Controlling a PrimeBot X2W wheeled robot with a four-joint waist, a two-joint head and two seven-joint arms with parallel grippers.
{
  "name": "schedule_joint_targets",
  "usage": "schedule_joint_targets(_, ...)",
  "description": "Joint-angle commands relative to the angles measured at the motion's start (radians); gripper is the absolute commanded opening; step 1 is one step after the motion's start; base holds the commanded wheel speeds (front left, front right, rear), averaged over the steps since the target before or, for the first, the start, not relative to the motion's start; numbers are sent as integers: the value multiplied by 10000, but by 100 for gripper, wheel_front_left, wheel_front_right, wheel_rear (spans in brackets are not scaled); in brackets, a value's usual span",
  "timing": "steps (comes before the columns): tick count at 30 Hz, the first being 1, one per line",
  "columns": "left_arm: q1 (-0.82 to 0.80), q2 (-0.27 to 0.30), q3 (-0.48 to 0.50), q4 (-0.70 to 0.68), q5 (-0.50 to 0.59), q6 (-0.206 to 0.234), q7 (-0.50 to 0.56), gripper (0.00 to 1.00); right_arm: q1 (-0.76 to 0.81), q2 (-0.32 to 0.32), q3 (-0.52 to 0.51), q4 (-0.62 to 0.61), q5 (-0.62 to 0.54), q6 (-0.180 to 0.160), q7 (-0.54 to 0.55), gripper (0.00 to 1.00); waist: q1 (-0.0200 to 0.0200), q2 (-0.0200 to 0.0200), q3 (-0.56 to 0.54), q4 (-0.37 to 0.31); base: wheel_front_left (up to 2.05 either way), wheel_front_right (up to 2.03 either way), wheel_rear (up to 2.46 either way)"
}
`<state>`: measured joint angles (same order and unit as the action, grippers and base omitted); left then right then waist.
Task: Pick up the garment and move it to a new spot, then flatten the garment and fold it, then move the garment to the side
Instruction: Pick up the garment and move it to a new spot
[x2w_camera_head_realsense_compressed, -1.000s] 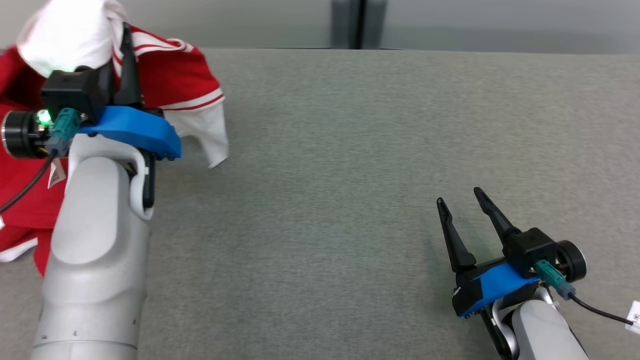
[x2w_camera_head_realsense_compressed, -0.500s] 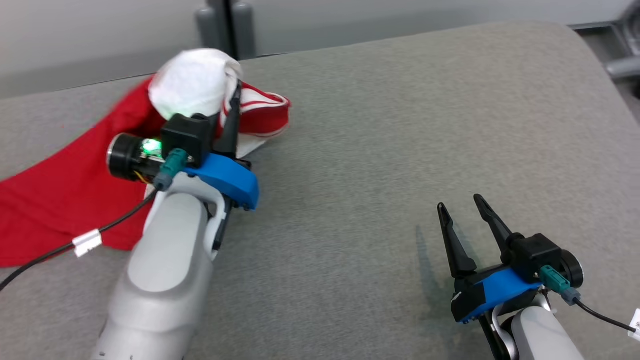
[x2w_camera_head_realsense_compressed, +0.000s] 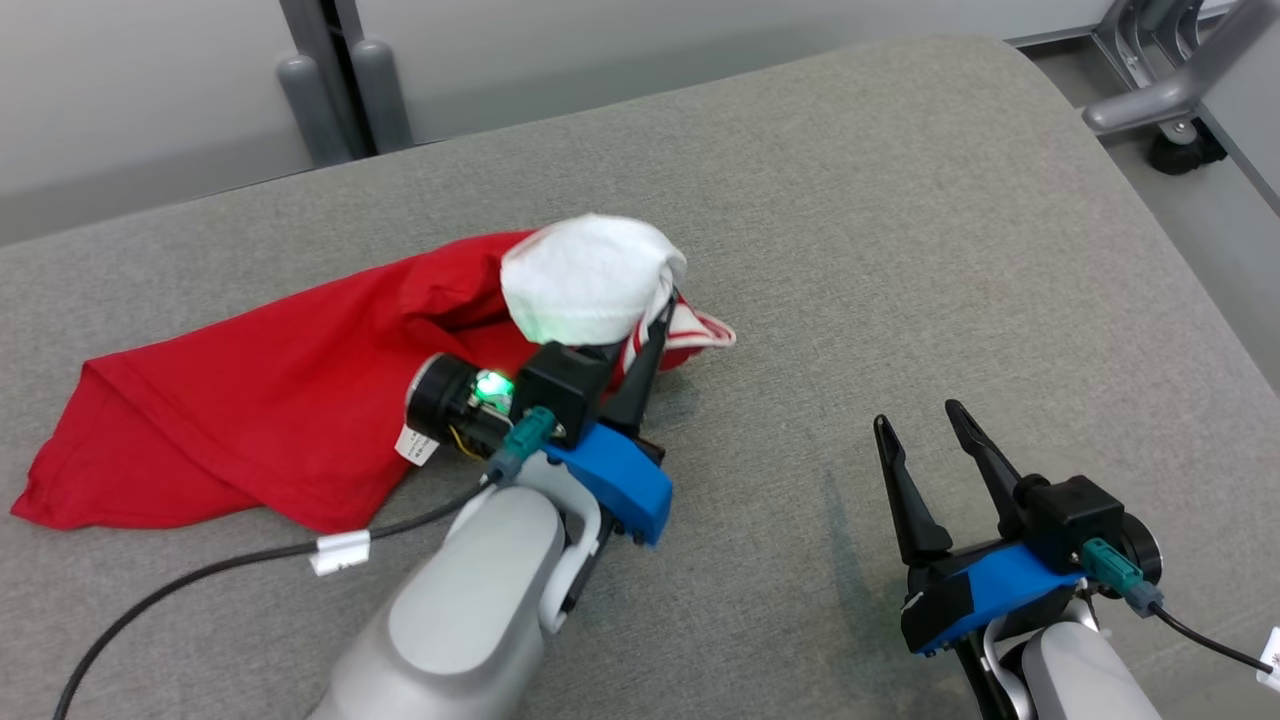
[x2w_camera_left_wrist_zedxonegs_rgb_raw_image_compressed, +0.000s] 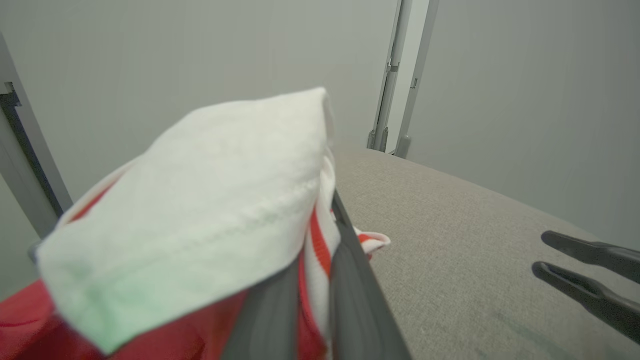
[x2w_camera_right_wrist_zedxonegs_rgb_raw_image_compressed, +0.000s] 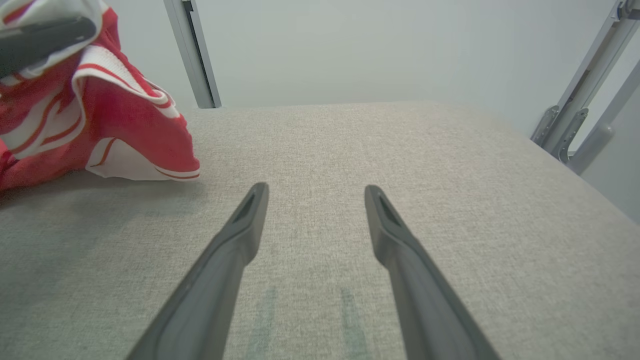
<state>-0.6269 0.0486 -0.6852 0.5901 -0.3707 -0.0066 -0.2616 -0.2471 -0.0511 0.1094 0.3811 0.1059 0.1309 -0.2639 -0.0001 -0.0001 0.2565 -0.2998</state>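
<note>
Garment (x2w_camera_head_realsense_compressed: 260, 420) lies on table (x2w_camera_head_realsense_compressed: 900, 250), left of right tool (x2w_camera_head_realsense_compressed: 915, 413).

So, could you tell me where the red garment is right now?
In the head view the garment lies across the table's left half, one end pinched by the left gripper.

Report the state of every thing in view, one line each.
garment: unfolded and bunched, white end lifted, red body lying on the table.
left hand: shut on the garment's white end.
right hand: open, empty, apart from the garment.
</note>
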Motion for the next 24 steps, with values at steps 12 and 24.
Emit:
schedule_joint_targets(12, 1218, 152, 264, 625, 213, 906, -51, 100, 251, 1, -44, -16, -30, -3, -8, 100, 1, 1, -441, 1239, 0, 0, 0)
schedule_joint_targets(24, 3805, 702, 2803, -803, 836, 1637, -48, 100, 793, -1, -103, 203, -210, -3, -8, 100, 1, 1, -1616, 2336, 0, 0, 0)
